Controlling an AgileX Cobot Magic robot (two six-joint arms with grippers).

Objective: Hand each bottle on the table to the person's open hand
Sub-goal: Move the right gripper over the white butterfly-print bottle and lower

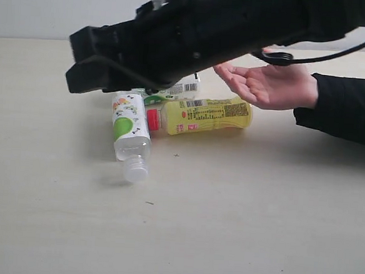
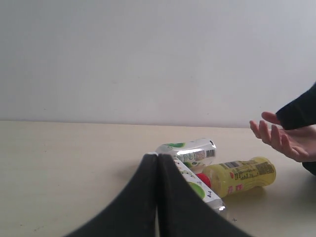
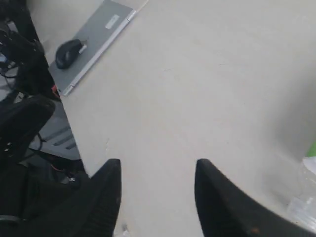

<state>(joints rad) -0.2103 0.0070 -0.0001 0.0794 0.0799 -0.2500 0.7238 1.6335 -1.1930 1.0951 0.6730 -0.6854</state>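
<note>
The right gripper (image 3: 157, 197) stood parted and empty over the table (image 3: 207, 89): a pickup step. Next move required descent onto, probably, the near white-and-green bottle (image 1: 130, 130), then closure.

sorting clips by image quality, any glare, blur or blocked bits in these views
Exterior view: a black arm close to the lens blocks the upper middle; shadows on the table are soft. Left wrist view: glare on the far white-and-green bottle, shut left gripper a dark silhouette. Right wrist view: soft throughout, open right gripper unfocused.

Ext low, L wrist shares bottles (image 1: 203, 115), R down
</note>
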